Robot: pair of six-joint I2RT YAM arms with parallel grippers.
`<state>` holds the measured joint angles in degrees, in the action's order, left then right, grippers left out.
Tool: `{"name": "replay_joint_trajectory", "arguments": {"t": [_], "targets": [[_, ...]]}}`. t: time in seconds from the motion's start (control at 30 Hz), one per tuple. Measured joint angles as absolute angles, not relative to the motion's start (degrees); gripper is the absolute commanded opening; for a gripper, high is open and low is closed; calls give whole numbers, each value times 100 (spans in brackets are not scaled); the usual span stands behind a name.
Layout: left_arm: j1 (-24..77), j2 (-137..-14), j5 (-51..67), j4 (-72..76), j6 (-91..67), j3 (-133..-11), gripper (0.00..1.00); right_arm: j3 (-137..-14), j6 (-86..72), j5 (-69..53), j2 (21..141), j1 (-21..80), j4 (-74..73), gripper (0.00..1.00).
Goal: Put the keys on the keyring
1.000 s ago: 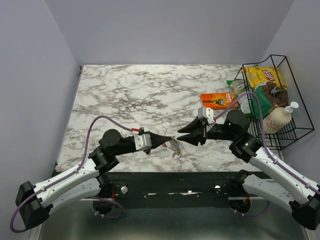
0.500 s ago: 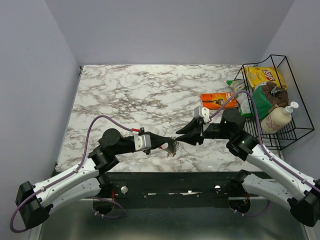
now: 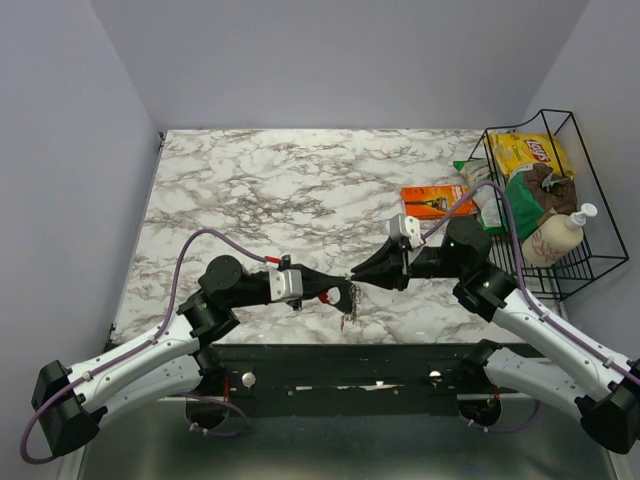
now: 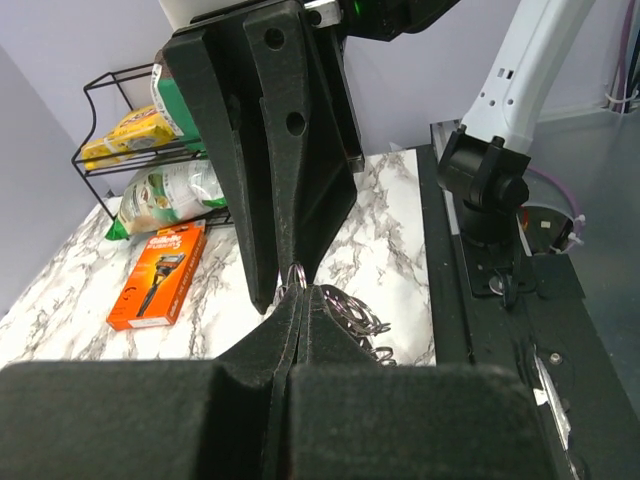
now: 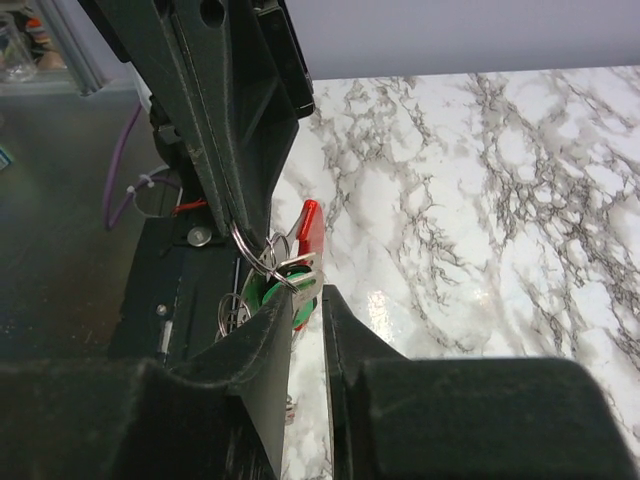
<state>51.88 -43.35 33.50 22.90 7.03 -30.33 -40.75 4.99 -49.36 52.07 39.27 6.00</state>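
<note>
My left gripper (image 3: 345,290) is shut on the keyring (image 4: 293,277), a thin metal loop sticking out of its closed tips (image 4: 303,295). From the ring hang a red-headed key (image 3: 325,296) and a green-headed key (image 5: 290,292), with small extra rings and a chain (image 4: 362,322) below. In the right wrist view the keyring (image 5: 248,250) and the red key (image 5: 310,228) sit just ahead of my right gripper (image 5: 308,297). Its jaws stand a narrow gap apart with nothing between them. Its left fingertip touches the green key. In the top view my right gripper (image 3: 354,277) meets the left one tip to tip.
An orange razor packet (image 3: 436,201) lies behind the right arm, also seen in the left wrist view (image 4: 158,275). A black wire basket (image 3: 592,205) with snack bags and a pump bottle stands at the right edge. The grippers work near the table's front edge (image 3: 380,343).
My right gripper has stayed close to the left gripper's tips and its jaws have narrowed. The bunch of keys has swung, and the red key now shows beside the left fingers.
</note>
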Motion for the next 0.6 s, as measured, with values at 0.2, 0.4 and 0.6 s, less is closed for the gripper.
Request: {"name": "replay_joint_trajectory", "arguments": {"t": [0.2, 0.4, 0.6], "targets": [[5188, -4335, 3358, 2346, 696, -3033, 0, -4075, 510, -5065, 5100, 3927, 633, 3], [5188, -4351, 3376, 2434, 637, -3033, 0, -4075, 521, -5229, 5146, 3927, 639, 1], [5188, -4451, 3448, 2486, 545, -3033, 0, -4075, 519, -5336, 5282, 3924, 639, 1]]}}
